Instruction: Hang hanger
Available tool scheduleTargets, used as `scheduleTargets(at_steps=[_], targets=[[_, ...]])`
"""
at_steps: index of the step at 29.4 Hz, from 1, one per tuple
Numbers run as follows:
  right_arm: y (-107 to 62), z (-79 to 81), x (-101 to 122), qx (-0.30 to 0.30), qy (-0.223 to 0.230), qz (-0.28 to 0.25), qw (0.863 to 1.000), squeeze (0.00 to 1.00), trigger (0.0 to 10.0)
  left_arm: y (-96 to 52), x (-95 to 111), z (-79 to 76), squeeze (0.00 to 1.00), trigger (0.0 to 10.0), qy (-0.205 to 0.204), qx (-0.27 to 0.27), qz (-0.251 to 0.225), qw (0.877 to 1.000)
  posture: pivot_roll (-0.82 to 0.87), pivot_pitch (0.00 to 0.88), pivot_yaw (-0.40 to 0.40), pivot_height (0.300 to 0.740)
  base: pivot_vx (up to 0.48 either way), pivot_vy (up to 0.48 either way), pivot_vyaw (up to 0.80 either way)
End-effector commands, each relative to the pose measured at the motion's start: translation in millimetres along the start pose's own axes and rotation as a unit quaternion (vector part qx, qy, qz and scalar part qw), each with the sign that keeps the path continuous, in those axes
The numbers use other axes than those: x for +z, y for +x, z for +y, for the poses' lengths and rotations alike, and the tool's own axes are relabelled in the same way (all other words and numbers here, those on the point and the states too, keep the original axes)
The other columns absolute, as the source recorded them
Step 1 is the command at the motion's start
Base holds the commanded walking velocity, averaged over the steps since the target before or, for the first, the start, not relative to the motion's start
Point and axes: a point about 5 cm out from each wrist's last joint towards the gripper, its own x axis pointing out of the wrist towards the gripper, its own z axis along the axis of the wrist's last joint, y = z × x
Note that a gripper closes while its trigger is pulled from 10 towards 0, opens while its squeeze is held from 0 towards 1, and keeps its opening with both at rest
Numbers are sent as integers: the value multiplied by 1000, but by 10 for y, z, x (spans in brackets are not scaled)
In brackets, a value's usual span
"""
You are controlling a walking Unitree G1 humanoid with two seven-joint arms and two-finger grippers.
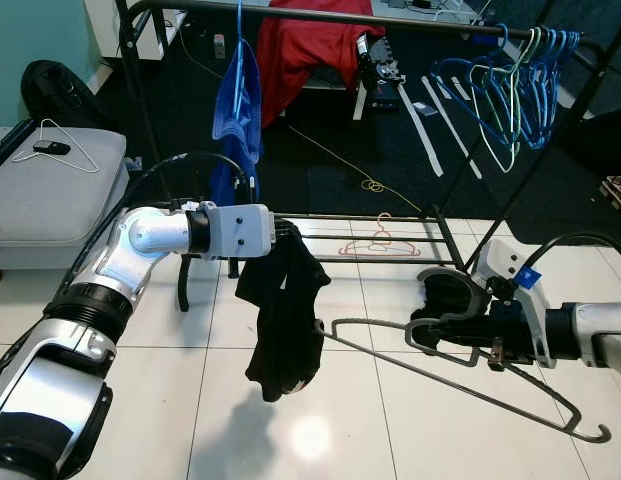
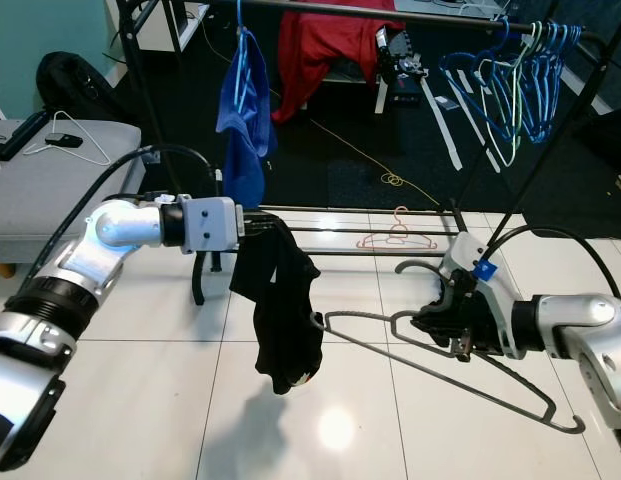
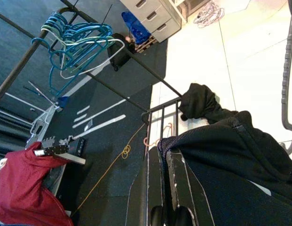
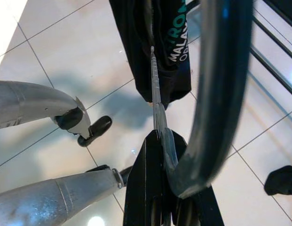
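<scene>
Left eye view shows your right tool [image 1: 427, 333] pinching the dark grey metal hanger [image 1: 470, 375], its arm tip just beside the limp black garment [image 1: 283, 315] clamped by your left tool [image 1: 287, 236]; thread level.

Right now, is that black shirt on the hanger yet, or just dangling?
Just dangling. The black shirt hangs bunched from the left gripper; the grey hanger, in the right gripper, only reaches its edge.

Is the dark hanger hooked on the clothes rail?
No, the dark hanger is held low over the tiled floor by the right end effector, away from the rail.
</scene>
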Motion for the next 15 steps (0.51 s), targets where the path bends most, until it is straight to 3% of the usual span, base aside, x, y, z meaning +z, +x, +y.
scheduleTargets(at_steps=[1,15], targets=[[-56,-33,20,-12,-9,2,1000,0,10000,-2,70,52,0,10000,12,5,-18,1000,-62,251,-46,740,0,0,0],[1,-44,-31,6,2,-1,1000,0,10000,29,171,86,0,10000,9,6,-40,999,-55,251,-43,740,0,0,0]])
